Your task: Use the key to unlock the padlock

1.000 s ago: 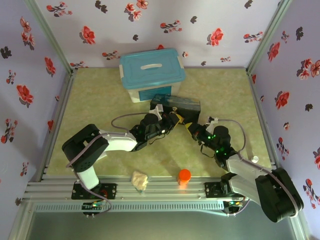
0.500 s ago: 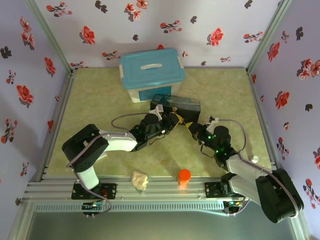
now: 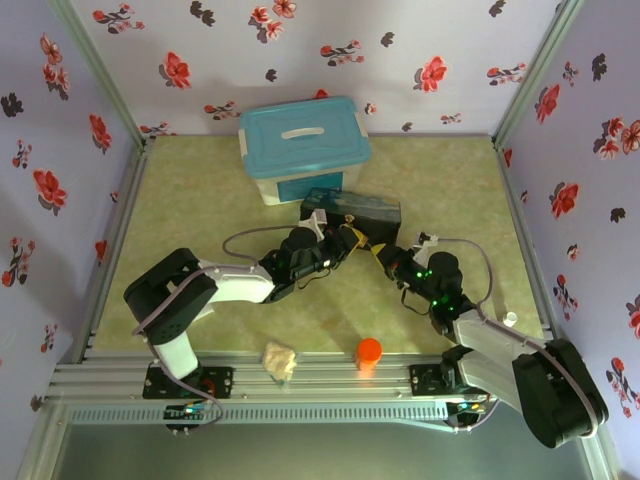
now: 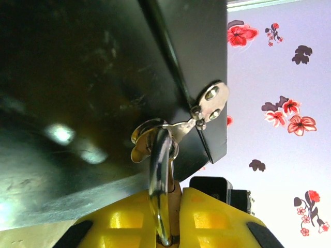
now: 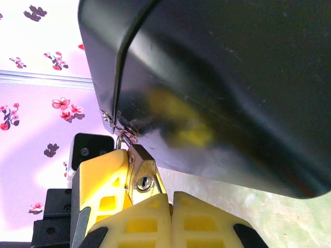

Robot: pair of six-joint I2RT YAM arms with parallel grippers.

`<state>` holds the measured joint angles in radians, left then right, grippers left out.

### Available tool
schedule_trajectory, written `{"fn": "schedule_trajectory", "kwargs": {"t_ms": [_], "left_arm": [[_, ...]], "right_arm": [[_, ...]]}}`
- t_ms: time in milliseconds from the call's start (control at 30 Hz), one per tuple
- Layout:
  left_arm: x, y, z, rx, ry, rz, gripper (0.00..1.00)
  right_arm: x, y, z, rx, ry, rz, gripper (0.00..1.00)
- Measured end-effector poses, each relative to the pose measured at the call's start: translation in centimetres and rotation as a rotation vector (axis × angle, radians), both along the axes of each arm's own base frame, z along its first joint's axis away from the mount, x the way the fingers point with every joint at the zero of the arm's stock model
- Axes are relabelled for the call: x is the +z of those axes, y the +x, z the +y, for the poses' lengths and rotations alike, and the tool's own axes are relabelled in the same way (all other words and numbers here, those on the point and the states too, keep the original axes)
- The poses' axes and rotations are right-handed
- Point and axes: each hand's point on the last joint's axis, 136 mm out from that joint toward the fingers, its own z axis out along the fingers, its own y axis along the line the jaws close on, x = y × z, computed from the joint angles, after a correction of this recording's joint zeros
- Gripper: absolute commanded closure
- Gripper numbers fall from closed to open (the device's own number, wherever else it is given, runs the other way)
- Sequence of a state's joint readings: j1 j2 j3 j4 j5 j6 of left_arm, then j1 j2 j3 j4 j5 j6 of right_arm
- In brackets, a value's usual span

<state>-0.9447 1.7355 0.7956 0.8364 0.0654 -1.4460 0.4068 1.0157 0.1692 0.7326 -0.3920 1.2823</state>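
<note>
The left pincer [image 4: 173, 206] clamps the small brass padlock with silver shackle [image 5: 140, 178] at the black metal box's [image 5: 232, 77] hasp, its keyhole end pointing at the closed right pincer [image 5: 171, 204] just beside it.

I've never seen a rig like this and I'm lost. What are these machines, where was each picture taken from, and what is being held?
These are two robot arms, the left arm and the right arm, bolted at a table's near edge. One picture looks down from above; the other two come from a camera on each wrist, so the yellow fingers at the bottom are that arm's own. On the table stand a teal-lidded box, a dark tin box, an orange cylinder and a beige lump. The left end effector grips a brass padlock hooked through the tin's latch. The right end effector, fingers pressed together, sits just below the padlock's keyhole, which looks empty; I can't make out a key.
</note>
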Motion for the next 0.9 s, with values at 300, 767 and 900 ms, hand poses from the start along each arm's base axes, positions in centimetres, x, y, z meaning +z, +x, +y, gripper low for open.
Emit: {"fn": "schedule_trajectory", "kwargs": {"t_ms": [300,767,900], "left_arm": [[-0.5,0.0,-0.1,-0.002,0.011,0.003,1.0],[-0.7,0.4,-0.4,0.004,0.012,0.002,1.0],[-0.4,0.4,-0.5,-0.004,0.004,-0.001,1.0]], "right_arm": [[0.0,-0.1,0.0,0.001,0.002,-0.005,1.0],[-0.3,0.7,0.5,0.019,0.033,-0.011,1.0],[-0.1,0.9,0.0,0.026,0.048,-0.015,1.0]]}}
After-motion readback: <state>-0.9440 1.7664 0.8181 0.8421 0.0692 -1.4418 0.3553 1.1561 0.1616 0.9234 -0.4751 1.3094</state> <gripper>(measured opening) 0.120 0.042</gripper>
